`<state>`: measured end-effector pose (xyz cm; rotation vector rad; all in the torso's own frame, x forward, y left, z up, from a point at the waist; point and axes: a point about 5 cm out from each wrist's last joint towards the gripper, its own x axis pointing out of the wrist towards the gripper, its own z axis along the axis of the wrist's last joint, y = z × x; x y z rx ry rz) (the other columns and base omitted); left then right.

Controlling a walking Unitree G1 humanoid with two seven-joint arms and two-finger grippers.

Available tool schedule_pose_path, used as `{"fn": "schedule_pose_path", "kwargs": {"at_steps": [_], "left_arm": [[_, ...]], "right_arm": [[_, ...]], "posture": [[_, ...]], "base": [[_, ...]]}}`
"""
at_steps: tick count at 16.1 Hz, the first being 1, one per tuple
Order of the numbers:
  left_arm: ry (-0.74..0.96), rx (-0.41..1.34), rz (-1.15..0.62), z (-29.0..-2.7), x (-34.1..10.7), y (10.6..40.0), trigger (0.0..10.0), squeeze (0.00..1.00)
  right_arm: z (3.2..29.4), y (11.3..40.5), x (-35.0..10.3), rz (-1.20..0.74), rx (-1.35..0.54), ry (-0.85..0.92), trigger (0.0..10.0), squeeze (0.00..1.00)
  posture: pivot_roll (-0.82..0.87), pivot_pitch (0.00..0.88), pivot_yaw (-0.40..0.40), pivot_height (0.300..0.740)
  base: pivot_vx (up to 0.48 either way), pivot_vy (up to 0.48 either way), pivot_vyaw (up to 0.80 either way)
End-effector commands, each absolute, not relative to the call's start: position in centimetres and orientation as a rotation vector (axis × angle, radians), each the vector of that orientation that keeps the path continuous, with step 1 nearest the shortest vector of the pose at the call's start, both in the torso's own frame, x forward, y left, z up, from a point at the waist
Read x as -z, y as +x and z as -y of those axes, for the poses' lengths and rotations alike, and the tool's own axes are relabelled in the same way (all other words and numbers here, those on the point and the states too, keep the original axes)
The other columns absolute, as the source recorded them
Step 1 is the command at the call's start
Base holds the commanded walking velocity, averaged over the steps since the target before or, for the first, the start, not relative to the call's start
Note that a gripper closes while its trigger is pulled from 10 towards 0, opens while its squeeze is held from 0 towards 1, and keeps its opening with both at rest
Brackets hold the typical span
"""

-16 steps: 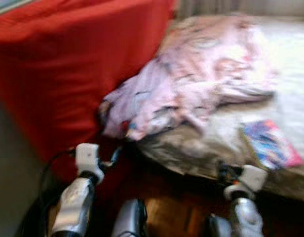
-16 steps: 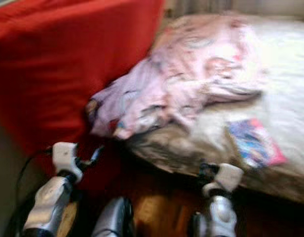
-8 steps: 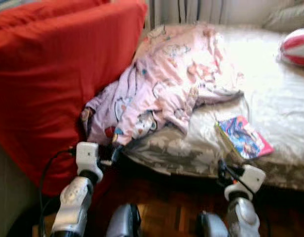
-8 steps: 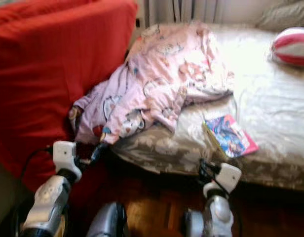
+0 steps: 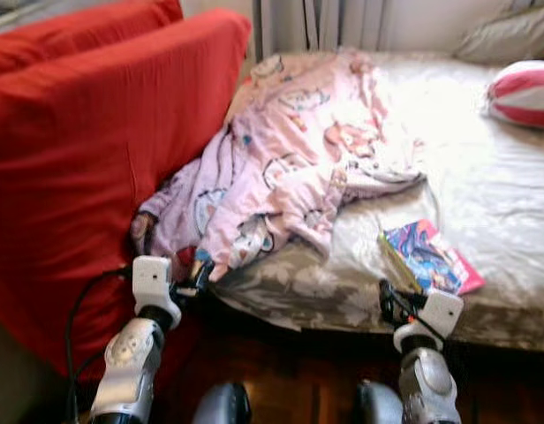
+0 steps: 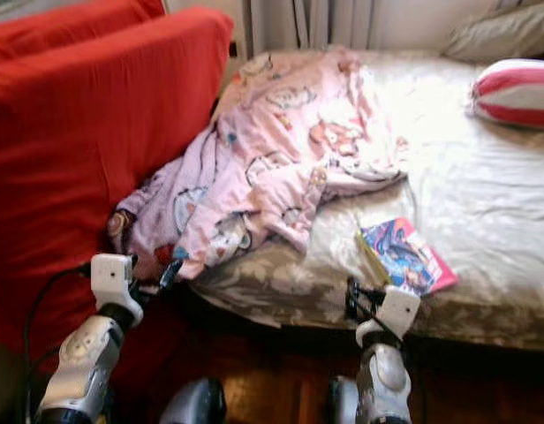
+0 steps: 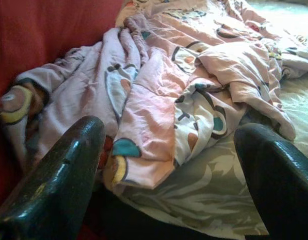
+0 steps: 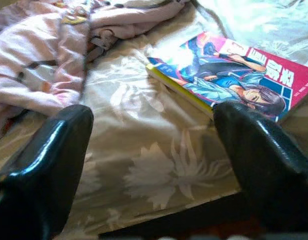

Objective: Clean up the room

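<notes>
A crumpled pink blanket with cartoon prints lies across the bed, and its lower corner hangs over the near edge beside the red sofa. A colourful comic book rests flat near the bed's front edge. My left gripper is open and held just short of the blanket's hanging corner, touching nothing. The right gripper is open at the mattress edge, with the book a short way beyond its fingers.
A red-and-white striped pillow and a grey pillow lie at the bed's far right. Curtains hang behind the bed. Dark wooden floor runs between me and the bed, and the sofa closes the left side.
The camera has lifted and steadied, so more of the bed and the striped pillow now show. Both arms stay raised in front with open fingers; nothing on the bed has moved.
</notes>
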<state>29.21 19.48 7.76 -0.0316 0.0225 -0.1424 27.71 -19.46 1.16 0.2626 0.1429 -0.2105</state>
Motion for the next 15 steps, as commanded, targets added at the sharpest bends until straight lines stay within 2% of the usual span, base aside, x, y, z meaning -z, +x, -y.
{"fn": "schedule_pose_path", "kwargs": {"at_steps": [1,9,12,15], "left_arm": [[-0.034,0.148,-0.021,-19.3,-7.8,29.3,10.0,0.00],[-0.027,0.131,-0.019,-19.8,-7.8,29.3,10.0,0.00],[-0.007,0.125,-0.020,-20.0,-7.8,29.3,10.0,0.00],[0.005,0.119,-0.015,-20.1,-7.8,29.3,10.0,0.00]], "right_arm": [[19.8,27.7,-1.2,-0.146,0.217,0.255,10.0,0.00],[20.4,27.7,-1.3,-0.138,0.235,0.241,10.0,0.00],[20.6,27.7,-1.3,-0.137,0.241,0.239,10.0,0.00],[21.2,27.3,-1.2,-0.138,0.269,0.235,10.0,0.00]], "posture": [[0.12,0.062,0.057,0.586],[0.13,0.078,0.059,0.586],[0.12,0.074,0.060,0.586],[0.13,0.066,0.059,0.586]], "base": [[0.371,0.000,0.00],[0.370,0.000,0.00],[0.000,0.000,0.00],[0.000,-0.395,0.00]]}}
